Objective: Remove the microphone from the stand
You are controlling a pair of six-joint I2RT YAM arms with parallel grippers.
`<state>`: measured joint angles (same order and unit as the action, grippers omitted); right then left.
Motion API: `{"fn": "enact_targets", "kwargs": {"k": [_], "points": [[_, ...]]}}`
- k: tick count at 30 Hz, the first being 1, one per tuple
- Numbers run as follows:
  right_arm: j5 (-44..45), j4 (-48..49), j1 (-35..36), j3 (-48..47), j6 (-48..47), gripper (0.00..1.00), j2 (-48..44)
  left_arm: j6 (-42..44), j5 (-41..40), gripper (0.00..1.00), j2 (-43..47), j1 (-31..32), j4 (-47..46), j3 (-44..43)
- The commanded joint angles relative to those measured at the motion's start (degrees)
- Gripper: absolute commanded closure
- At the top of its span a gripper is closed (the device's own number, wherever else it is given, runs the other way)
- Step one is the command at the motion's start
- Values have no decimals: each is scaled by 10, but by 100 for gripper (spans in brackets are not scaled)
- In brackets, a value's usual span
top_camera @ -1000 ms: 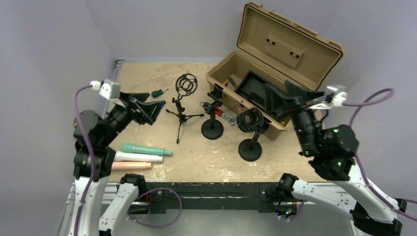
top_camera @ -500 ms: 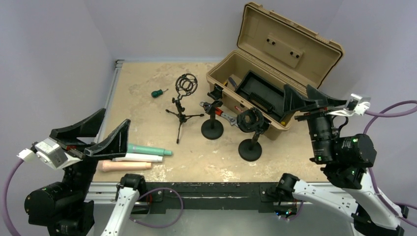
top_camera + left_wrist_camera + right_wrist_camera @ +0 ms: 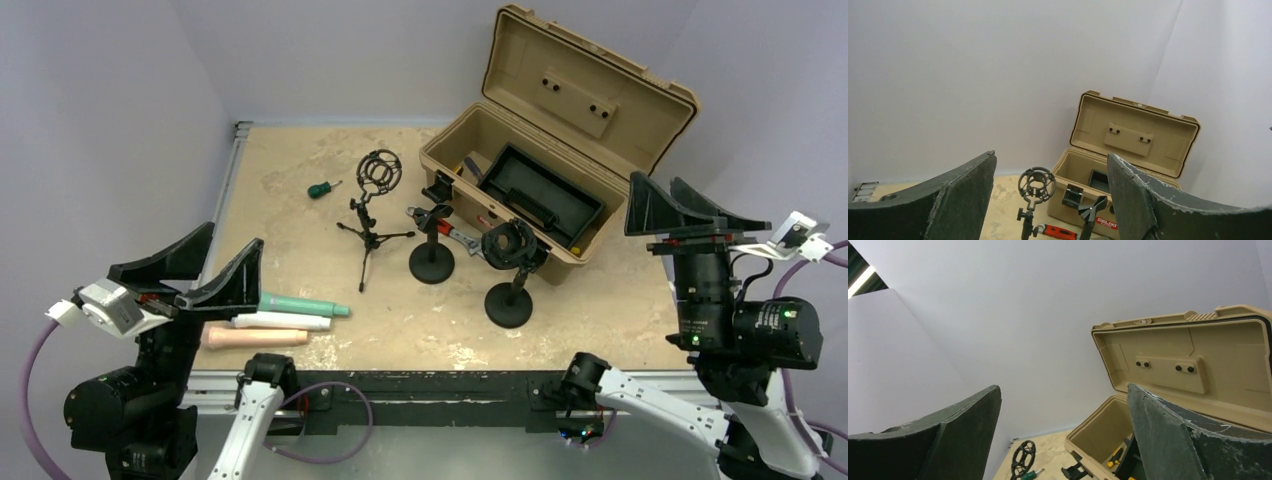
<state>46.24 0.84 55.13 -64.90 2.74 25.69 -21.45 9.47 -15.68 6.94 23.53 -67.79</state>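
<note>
Walls [image 3: 400,50]: plain pale lavender on three sides.
Table [image 3: 300,150]: tan board, scuffed, with pale patches. Its near edge is partly behind the arm bases.
Tan toolbox [image 3: 560,100] sits back right with the lid up and a black tray [image 3: 540,195] inside. The bits beside the tray are too small to name.
Right gripper [image 3: 656,185]: raised off the table's right side, jaws spread wide, empty.
Left gripper [image 3: 236,238]: near-left corner, jaws apart, empty. One finger hides the teal mic's left end.
Stands, mid-table:
- tripod stand [image 3: 368,235] with a see-through ring mount [image 3: 379,170]
- clip stand [image 3: 432,262] on a round base
- round-base stand [image 3: 509,300]; can't tell if its dark shock mount [image 3: 513,245] holds anything

The left wrist view cuts the stands off at the bottom edge.
Three microphones lie flat side by side at front left, apart from the stands: teal [image 3: 300,305], white [image 3: 285,321], peach [image 3: 255,338].
Red-handled tool [image 3: 455,236] is by the toolbox, partly hidden.
Green-handled screwdriver [image 3: 322,188] is back left.
</note>
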Motion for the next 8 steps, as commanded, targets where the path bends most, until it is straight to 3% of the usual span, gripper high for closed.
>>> {"fn": "enact_targets", "kwargs": {"k": [1, 5, 8], "points": [[16, 2, 1, -11, -3, 5, -2, -7, -7, 21, -6, 3, -20, 12], [-15, 50, 1, 20, -24, 1, -21, -8, 0, 21, -15, 3, -20, 13], [-2, 27, 1, 5, -15, 1, -23, -8, 1, 21, -16, 3, -19, 12]]}}
